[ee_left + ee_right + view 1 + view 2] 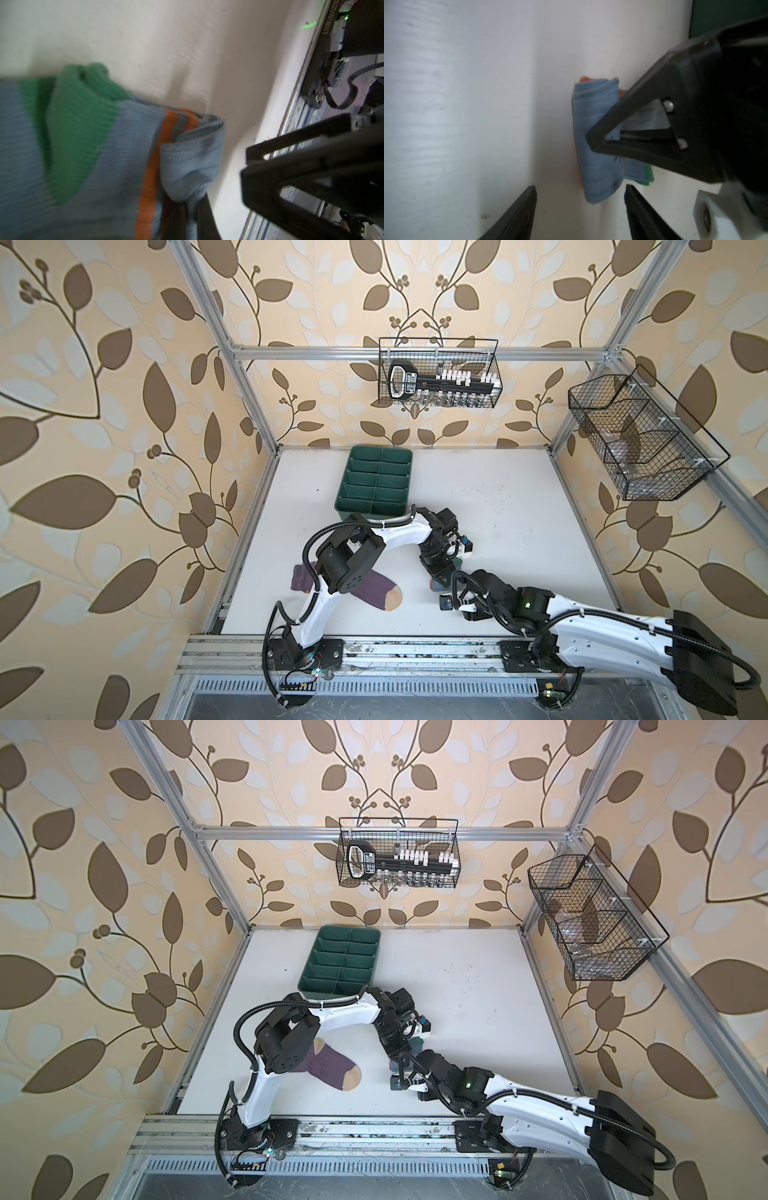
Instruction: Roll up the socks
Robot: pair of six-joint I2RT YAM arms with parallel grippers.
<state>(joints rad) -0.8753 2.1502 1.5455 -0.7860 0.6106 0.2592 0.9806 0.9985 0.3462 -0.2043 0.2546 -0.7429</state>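
Pinching a fold of the grey-blue sock [124,155] tight in its closed jaws, the left gripper [191,207] pins the half-made roll to the white table [519,510] — a hold that looks meant to stop the ribbed fabric springing open. Orange stripes and a green patch show on the part not yet wound in. The wrist views are blurred, so how tight the roll is cannot be told. From the opposite side the right gripper [580,187] stands with fingers parted and holding nothing, one on each side of the roll's near end, seemingly placed to take the bundle or push the next turn. Well apart, near the left arm's base and partly under its elbow, the purple sock [374,593] with the tan toe lies flat and unrolled — apparently waiting its turn. A green divided tray [343,481] sits toward the table's far edge
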